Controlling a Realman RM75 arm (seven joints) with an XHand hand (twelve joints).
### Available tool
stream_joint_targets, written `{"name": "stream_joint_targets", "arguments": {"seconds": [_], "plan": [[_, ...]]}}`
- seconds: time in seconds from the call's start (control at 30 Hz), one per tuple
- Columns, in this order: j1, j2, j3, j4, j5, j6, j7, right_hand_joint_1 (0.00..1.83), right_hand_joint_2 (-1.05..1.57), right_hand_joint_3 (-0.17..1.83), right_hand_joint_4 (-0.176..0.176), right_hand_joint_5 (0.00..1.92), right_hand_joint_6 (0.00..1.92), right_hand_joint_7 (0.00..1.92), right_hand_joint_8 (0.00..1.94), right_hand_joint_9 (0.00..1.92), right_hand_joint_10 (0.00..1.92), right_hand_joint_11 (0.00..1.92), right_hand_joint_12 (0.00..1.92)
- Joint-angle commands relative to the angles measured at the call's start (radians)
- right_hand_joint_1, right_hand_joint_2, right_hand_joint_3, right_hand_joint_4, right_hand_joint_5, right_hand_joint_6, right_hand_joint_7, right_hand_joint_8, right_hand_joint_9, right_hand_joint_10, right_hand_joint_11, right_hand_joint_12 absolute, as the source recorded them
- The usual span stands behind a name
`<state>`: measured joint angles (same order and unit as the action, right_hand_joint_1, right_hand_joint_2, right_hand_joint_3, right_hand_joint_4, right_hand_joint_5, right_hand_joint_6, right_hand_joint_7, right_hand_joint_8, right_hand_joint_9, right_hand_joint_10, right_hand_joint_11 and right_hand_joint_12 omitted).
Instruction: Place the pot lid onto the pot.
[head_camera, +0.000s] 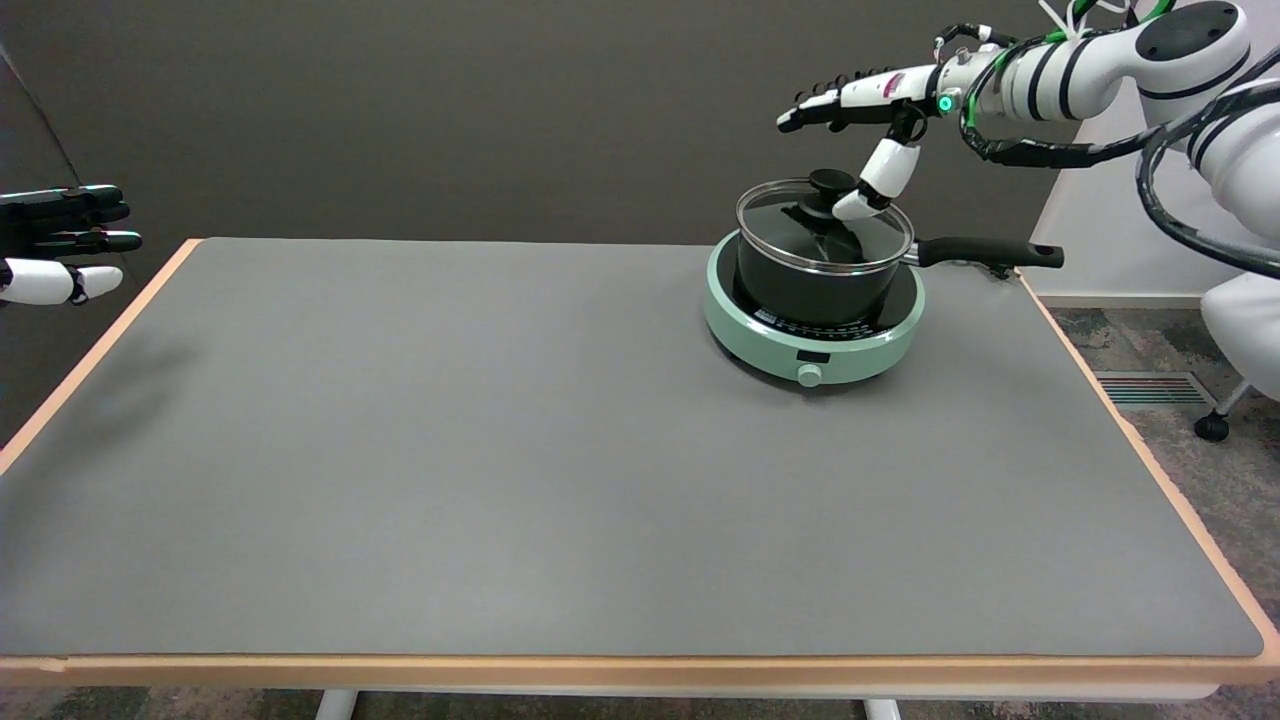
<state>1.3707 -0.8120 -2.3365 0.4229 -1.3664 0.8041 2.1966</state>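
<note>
A black pot (812, 288) stands on a mint-green induction cooker (765, 345) at the table's far right. The glass pot lid (790, 228), with a steel rim and a black knob (830, 184), lies on the pot's rim, sitting about level. My right hand (868, 100) hovers just above and behind the lid. Its fingers stretch flat to the left, apart from the lid. The thumb (880, 180) hangs down, its tip right beside the knob; I cannot tell whether it touches. Nothing is held in the hand.
The pot's long black handle (985, 252) points right, toward the table's right edge. The idle left hand (60, 245) hangs in the air at the far left. A grey mat (500, 450) covers the table. The cooker's dial (809, 375) faces the near side.
</note>
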Motion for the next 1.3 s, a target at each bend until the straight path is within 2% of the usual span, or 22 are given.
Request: {"name": "stream_joint_targets", "arguments": {"seconds": [0.03, 0.13, 0.3, 0.53, 0.63, 0.73, 0.9, 1.1, 1.3], "plan": [[-0.048, 0.058, 0.069, 0.175, 0.018, 0.116, 0.058, 0.9, 0.3, 0.87, 0.034, 0.05, 0.14, 0.0, 0.08, 0.0, 0.11, 0.06, 0.53], [-0.068, 0.081, 0.083, 0.227, 0.06, 0.107, 0.058, 0.89, 0.3, 0.86, 0.024, 0.04, 0.11, 0.0, 0.05, 0.0, 0.06, 0.06, 0.51], [-0.086, 0.09, 0.099, 0.237, 0.05, 0.066, 0.058, 0.88, 0.31, 0.86, 0.026, 0.04, 0.12, 0.0, 0.07, 0.0, 0.08, 0.05, 0.5], [-0.125, 0.105, 0.101, 0.288, 0.085, 0.119, 0.06, 0.88, 0.31, 0.87, 0.027, 0.04, 0.12, 0.0, 0.08, 0.0, 0.1, 0.06, 0.52], [-0.146, 0.115, 0.103, 0.326, 0.122, 0.158, 0.061, 0.88, 0.31, 0.85, 0.016, 0.04, 0.1, 0.0, 0.04, 0.0, 0.05, 0.05, 0.5], [-0.177, 0.127, 0.111, 0.375, 0.16, 0.198, 0.061, 0.87, 0.31, 0.83, -0.009, 0.01, 0.08, 0.0, 0.0, 0.0, 0.0, 0.04, 0.47], [-0.238, 0.141, 0.153, 0.429, 0.207, 0.221, 0.064, 0.89, 0.32, 0.78, -0.036, 0.0, 0.04, 0.0, 0.0, 0.0, 0.0, 0.01, 0.44], [-0.301, 0.142, 0.189, 0.47, 0.204, 0.222, 0.065, 0.89, 0.33, 0.78, -0.042, 0.0, 0.02, 0.0, 0.0, 0.0, 0.0, 0.0, 0.43], [-0.433, 0.169, 0.311, 0.623, 0.266, 0.238, 0.064, 0.87, 0.33, 0.8, -0.039, 0.0, 0.05, 0.0, 0.0, 0.0, 0.0, 0.0, 0.41]]}}
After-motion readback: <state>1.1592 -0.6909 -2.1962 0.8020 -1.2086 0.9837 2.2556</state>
